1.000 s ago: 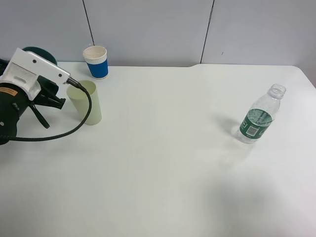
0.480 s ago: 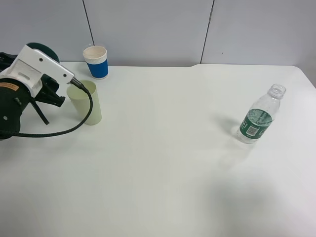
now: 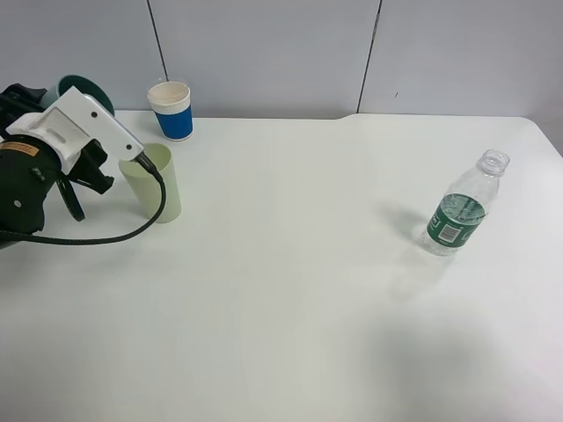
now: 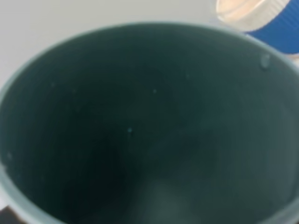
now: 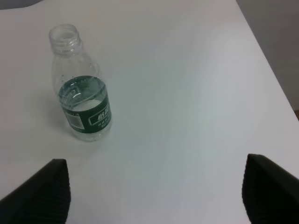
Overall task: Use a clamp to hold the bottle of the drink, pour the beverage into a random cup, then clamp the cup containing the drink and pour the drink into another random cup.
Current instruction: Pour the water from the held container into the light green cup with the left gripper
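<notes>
While the bottle stands upright and uncapped on the white surface, it is well apart from the pale cup, far across toward the right edge. Its body is clear with a green label, and the right wrist view shows no water inside. The right end effector hangs over the surface near the bottle, its two dark fingers spread wide, with the bottle beyond them and not between them.

The pale cup stands upright at the left of the surface. Behind it, nearer the grey wall, stands a blue cup with a white rim. Just left of the pale cup is the left arm. The corner of its white camera mount overlaps the pale cup's rim in the high view, and a black cable loops from the mount across the pale cup's front.

A dark cup shows above the mount, on its far side from the pale cup. Its blurred teal inside fills the left wrist view, with the blue cup just past its rim. The left end effector is at the dark cup, and its fingers are pinching the cup's wall
</notes>
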Controlling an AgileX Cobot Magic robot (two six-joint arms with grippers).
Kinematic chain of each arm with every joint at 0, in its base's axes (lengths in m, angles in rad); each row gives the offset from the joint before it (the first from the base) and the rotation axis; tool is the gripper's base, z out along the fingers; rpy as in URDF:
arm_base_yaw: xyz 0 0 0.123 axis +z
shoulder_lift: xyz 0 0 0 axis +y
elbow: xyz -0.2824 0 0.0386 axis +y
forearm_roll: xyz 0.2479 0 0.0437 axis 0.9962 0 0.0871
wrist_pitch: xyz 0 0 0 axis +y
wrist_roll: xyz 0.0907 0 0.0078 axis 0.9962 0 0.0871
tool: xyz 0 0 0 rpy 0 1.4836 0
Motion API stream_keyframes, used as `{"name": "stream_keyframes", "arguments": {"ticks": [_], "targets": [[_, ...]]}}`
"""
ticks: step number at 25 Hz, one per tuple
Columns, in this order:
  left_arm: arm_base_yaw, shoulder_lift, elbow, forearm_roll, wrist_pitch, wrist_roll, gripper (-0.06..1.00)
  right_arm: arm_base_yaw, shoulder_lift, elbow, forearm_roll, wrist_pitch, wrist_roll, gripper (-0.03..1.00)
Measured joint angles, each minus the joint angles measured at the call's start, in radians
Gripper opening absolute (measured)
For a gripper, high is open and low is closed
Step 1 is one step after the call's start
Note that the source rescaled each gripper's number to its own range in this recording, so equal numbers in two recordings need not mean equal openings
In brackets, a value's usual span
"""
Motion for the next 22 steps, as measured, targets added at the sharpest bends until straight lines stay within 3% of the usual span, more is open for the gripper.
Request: {"name": "stream_keyframes", "arguments": {"ticks": [11, 22], "targets": [[0.0, 0.0, 0.0, 0.062, 0.0, 0.078, 0.03, 0.0, 0.0, 0.0, 0.0, 0.0, 0.0, 0.44], [0.0, 0.0, 0.0, 0.071, -0.015, 0.164, 0.03, 0.0, 0.0, 0.0, 0.0, 0.0, 0.0, 0.44]]}}
